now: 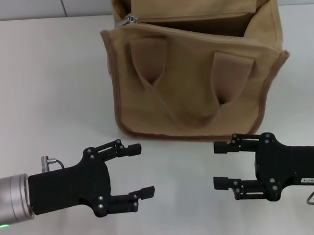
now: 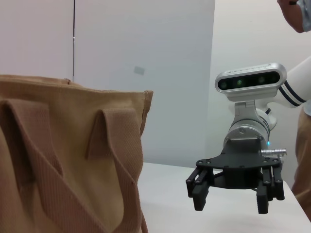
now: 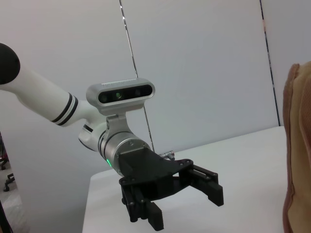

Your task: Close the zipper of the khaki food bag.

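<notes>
The khaki food bag stands upright on the white table, its top gaping open. The zipper runs along the top edge; its silver slider sits at the bag's far left corner. Two strap handles hang down the front. My left gripper is open and empty in front of the bag, low on the left. My right gripper is open and empty, low on the right, facing the left one. The left wrist view shows the bag and the right gripper. The right wrist view shows the left gripper and the bag's edge.
The white table extends left of the bag and between the grippers. A pale wall stands behind the table. A person's arm shows at the edge of the left wrist view.
</notes>
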Controlling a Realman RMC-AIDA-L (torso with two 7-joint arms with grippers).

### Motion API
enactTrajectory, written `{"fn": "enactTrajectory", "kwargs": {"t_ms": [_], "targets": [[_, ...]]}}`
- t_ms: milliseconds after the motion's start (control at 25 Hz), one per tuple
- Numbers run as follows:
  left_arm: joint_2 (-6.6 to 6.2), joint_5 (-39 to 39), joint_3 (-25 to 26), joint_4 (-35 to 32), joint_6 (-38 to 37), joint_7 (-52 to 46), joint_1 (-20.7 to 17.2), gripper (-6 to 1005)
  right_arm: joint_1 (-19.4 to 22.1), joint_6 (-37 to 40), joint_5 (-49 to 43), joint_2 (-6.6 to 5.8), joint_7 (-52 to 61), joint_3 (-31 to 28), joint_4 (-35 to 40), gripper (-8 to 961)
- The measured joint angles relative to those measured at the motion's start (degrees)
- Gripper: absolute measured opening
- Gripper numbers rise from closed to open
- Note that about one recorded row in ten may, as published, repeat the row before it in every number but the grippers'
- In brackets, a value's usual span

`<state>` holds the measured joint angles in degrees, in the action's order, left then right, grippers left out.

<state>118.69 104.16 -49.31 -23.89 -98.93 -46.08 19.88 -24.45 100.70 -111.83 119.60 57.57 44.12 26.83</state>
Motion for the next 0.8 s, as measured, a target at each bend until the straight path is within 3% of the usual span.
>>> {"fn": "enactTrajectory", "kwargs": {"t_ms": [560, 800], "targets": [[0.05, -0.2, 0.1, 0.1, 0.1, 0.3, -0.2, 835, 0.1, 0.0, 0.1, 0.02, -0.7, -0.2, -1.0, 700], [0.11, -3.6, 1.5, 4.3, 2.1, 7.6, 0.3, 834, -0.3, -0.1, 0.1, -0.07, -4.3, -0.7, -3.8, 700]]}}
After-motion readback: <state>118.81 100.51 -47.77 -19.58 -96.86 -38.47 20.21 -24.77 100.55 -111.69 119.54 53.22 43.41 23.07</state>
